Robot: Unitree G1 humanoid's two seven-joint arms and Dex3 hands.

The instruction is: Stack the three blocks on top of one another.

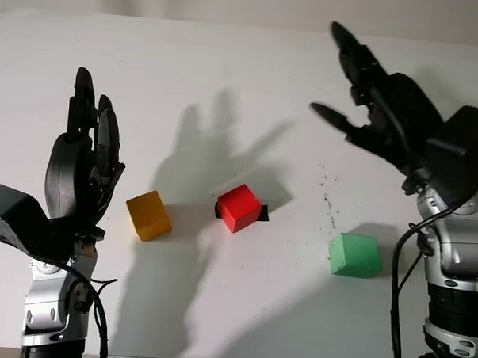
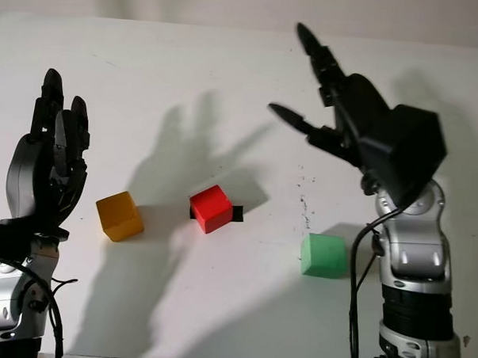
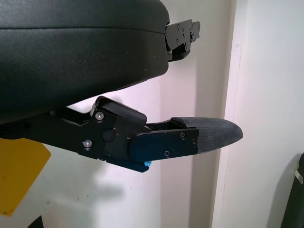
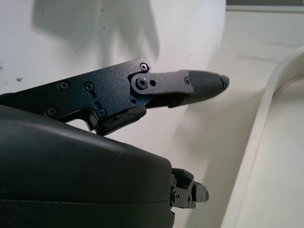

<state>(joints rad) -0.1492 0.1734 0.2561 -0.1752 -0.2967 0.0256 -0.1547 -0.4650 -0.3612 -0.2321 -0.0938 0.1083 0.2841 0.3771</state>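
Note:
Three blocks lie apart on the white table (image 1: 228, 67): a yellow block (image 1: 148, 215) at the left, a red block (image 1: 238, 207) in the middle over a small black mark, and a green block (image 1: 354, 255) at the right. My left hand (image 1: 90, 141) is raised, open and holding nothing, just left of the yellow block, whose corner (image 3: 19, 171) appears in the left wrist view. Raised above and behind the green block is my right hand (image 1: 350, 81), open with nothing in it.
The table's far edge runs along the top of the head views and its near edge along the bottom. Small dark specks (image 1: 327, 199) mark the surface between the red and green blocks. Cables hang by both arms.

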